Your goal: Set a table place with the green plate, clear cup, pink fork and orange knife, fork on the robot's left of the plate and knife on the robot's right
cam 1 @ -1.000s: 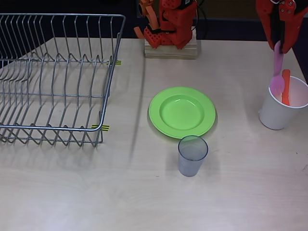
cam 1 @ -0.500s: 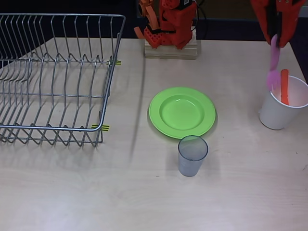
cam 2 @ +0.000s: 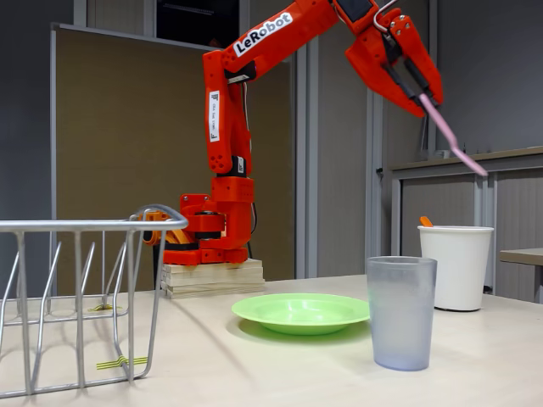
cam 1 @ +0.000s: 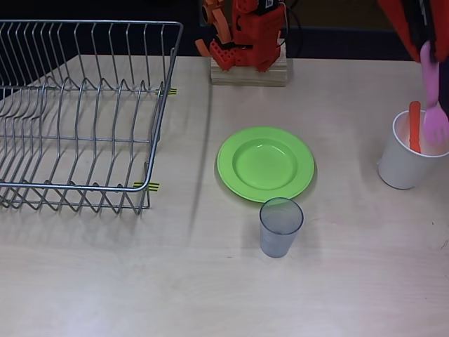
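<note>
In the overhead view a wire rack [cam 1: 81, 116] takes up the left of the table, the plate [cam 1: 265, 163] lies near the middle with the cup [cam 1: 280, 226] upright just in front of it, and a white cup [cam 1: 410, 153] stands at the right with the knife [cam 1: 414, 127] leaning inside it. Above that white cup the gripper [cam 2: 422, 91] pinches the fork [cam 2: 451, 138] by its handle, tines hanging down and outward, well clear of the rim in the fixed view. The step in hand looks like carrying the fork to its side of the plate. To do it well, the arm should keep the pinch firm, swing high enough to clear both cups, then lower the fork flat onto bare table just beside the plate's rim, parallel to it, and let go only once it rests. Half a second ago the fork's head still hung at the white cup's rim beside the knife; it has since risen out and swung rightward in the overhead view. Plate, cup and knife have not moved.
</note>
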Robot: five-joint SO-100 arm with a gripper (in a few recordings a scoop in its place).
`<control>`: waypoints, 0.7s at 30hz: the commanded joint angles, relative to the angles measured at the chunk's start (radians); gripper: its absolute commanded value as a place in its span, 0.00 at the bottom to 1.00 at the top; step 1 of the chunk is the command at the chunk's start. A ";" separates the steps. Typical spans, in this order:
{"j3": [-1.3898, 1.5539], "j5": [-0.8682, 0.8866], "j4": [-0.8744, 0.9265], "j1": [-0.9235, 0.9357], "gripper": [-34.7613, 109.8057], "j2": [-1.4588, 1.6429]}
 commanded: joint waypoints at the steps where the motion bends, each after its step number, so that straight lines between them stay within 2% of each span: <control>1: 0.259 -0.008 -0.265 0.114 0.24 0.032; 3: 0.393 -0.006 -0.390 0.163 0.24 0.026; 6: 0.503 -0.011 -0.476 0.207 0.24 0.015; 9: 0.595 0.023 -0.506 0.229 0.24 0.031; 21: 0.934 0.342 -0.603 0.201 0.24 0.107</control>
